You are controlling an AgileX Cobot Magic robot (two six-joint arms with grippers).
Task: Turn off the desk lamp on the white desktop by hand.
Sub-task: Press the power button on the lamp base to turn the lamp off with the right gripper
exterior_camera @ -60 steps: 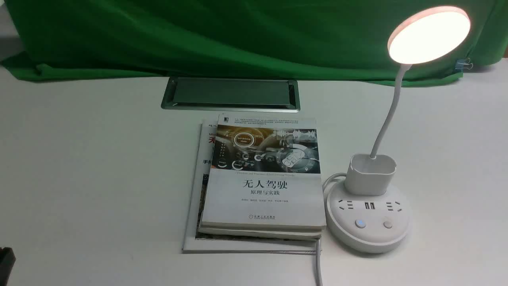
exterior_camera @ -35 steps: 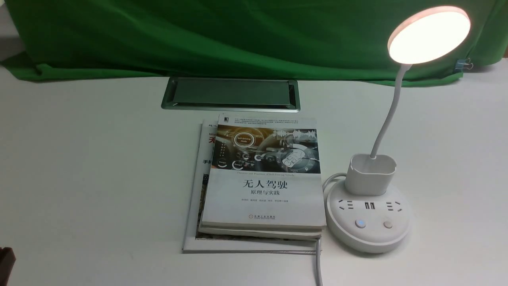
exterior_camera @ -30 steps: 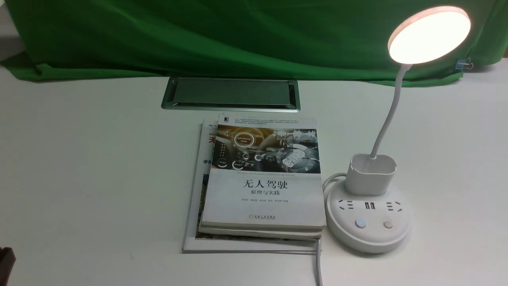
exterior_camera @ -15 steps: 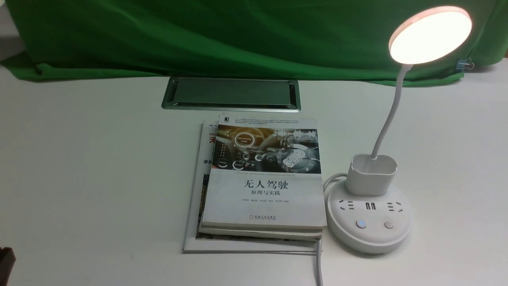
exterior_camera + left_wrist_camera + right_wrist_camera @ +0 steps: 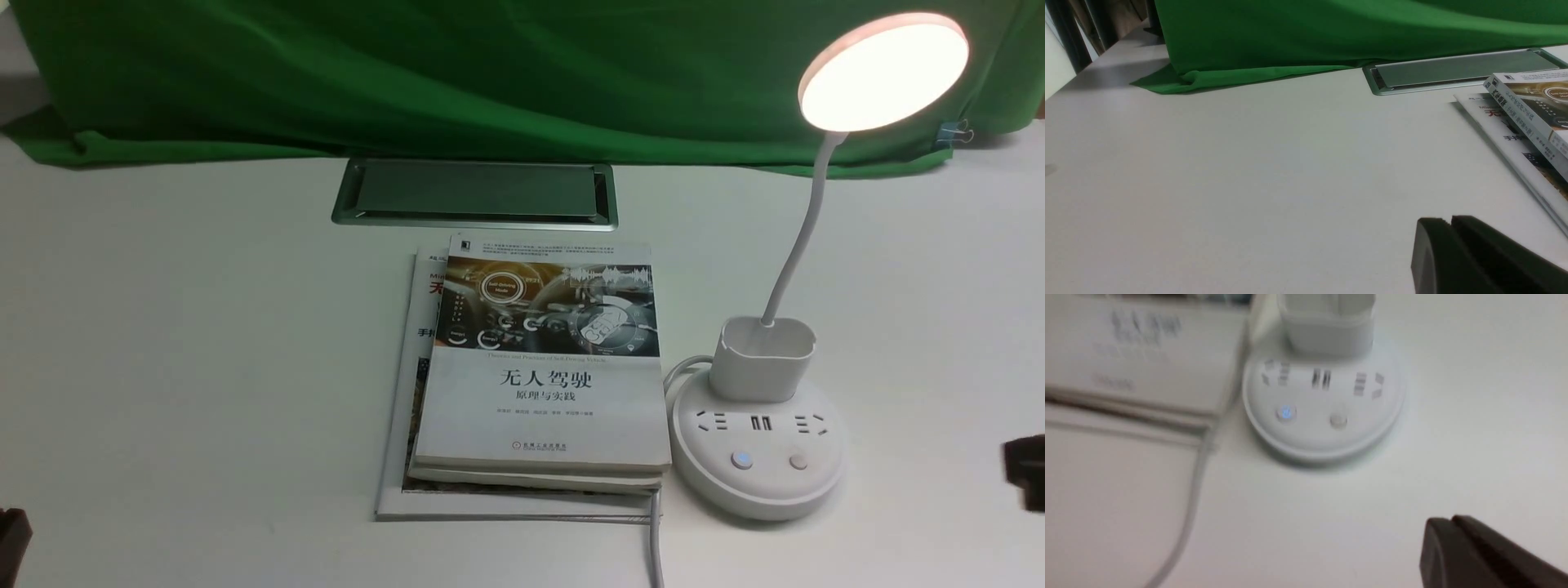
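My right hand [image 5: 1450,527] hovers near the lit desk lamp [image 5: 758,457], jaws together, holding nothing. Its cup holder [image 5: 762,358] shows white inner walls.

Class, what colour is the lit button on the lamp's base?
The button glows blue; right wrist view shows it best.

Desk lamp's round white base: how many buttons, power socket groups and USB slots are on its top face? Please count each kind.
On the round base of the white plastic desk lamp:
Round push buttons: 2
Power socket slot groups: 2
Dark USB slots: 2
Total: 6
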